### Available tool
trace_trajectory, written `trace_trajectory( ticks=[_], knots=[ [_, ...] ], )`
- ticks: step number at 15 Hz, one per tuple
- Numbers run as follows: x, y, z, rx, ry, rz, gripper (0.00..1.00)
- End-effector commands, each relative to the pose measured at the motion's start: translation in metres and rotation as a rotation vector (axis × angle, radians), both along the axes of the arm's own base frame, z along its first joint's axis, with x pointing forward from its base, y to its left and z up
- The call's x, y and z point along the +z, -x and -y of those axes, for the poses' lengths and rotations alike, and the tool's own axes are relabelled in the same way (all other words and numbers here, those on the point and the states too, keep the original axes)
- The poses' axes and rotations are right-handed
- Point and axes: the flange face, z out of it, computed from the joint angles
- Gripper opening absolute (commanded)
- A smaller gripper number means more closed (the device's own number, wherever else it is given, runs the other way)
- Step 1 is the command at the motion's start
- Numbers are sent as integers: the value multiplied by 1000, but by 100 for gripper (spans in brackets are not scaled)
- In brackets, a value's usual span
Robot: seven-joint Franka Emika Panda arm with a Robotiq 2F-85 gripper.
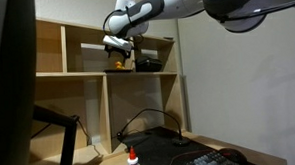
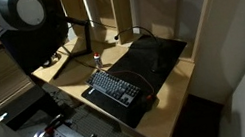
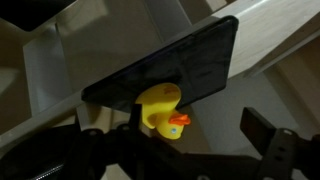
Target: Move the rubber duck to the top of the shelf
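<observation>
Gripper, rubber duck on top of dark panel

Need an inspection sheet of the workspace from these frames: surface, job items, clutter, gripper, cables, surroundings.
Surface: light wood desk, largely covered.
Job's things: rubber duck sits in an upper cubby of the shelf, not yet on the top board.
Clutter: keyboard, black pad, white bottle with red cap, and a dark flat panel right under the duck.
Gripper: gripper is open, with its fingers wide on either side of the duck.
Cables: black cable loops through the lower cubby.
Surroundings: plain wall beside the shelf; a monitor and a perforated metal cart also seen.
</observation>
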Motion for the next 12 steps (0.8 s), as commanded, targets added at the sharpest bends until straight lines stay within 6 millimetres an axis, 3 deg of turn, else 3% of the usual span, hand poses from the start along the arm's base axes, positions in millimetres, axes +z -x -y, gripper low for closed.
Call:
trace_trajectory(
  ticks=[1, 12],
  knots=[
    [-20, -15, 5, -47, 61, 51, 100],
    [-61, -40, 7, -65, 208, 204, 100]
  ],
)
